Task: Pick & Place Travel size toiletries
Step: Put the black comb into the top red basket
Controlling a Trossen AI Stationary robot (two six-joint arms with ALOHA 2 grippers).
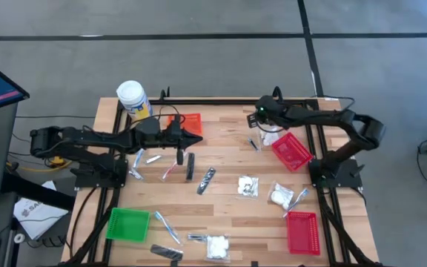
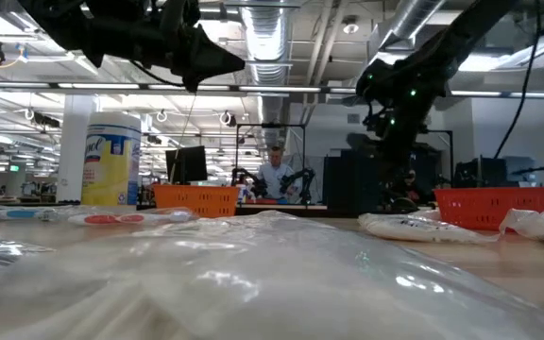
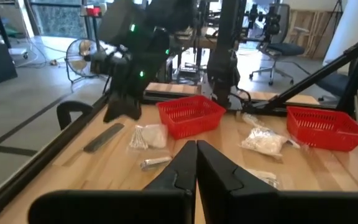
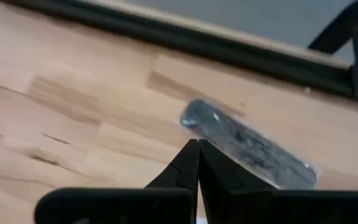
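Fingers of the right gripper (image 4: 197, 144) meet in a closed black wedge holding nothing, poised just above a slim dark sachet (image 4: 248, 146), glossy, clear-wrapped and flat on pale wood grain. In the high view this gripper (image 1: 256, 127) sits upper centre-right, the sachet (image 1: 254, 144) just below it, near the black rail along the table's (image 1: 221, 159) far edge. Beside it a tilted red mesh basket (image 1: 292, 150) lies right of centre.

The left gripper (image 3: 196, 149) is likewise pinched shut and empty, its matte pads (image 3: 219, 168) pressed flat together. From above it (image 1: 196, 139) hovers upper-centre-left, close to an orange basket (image 1: 189, 122) and a white-lidded jar (image 1: 132, 99) with a yellow label.

The travel size toiletries lie scattered over the planks: a silvery sachet (image 1: 206, 180) and a dark stick (image 1: 190, 166) in the middle, lumpy white clear-wrapped packets (image 1: 248, 186) right of centre and another (image 1: 218, 245) at the bottom edge, and thin sticks (image 1: 166, 227) lower left beside a green basket (image 1: 128, 224). A second red basket (image 1: 302, 231) sits lower right.

Bare wood opens between the two arms across the upper middle; the bottom and right portions are more crowded. Black frame rails border the table's top and sides.
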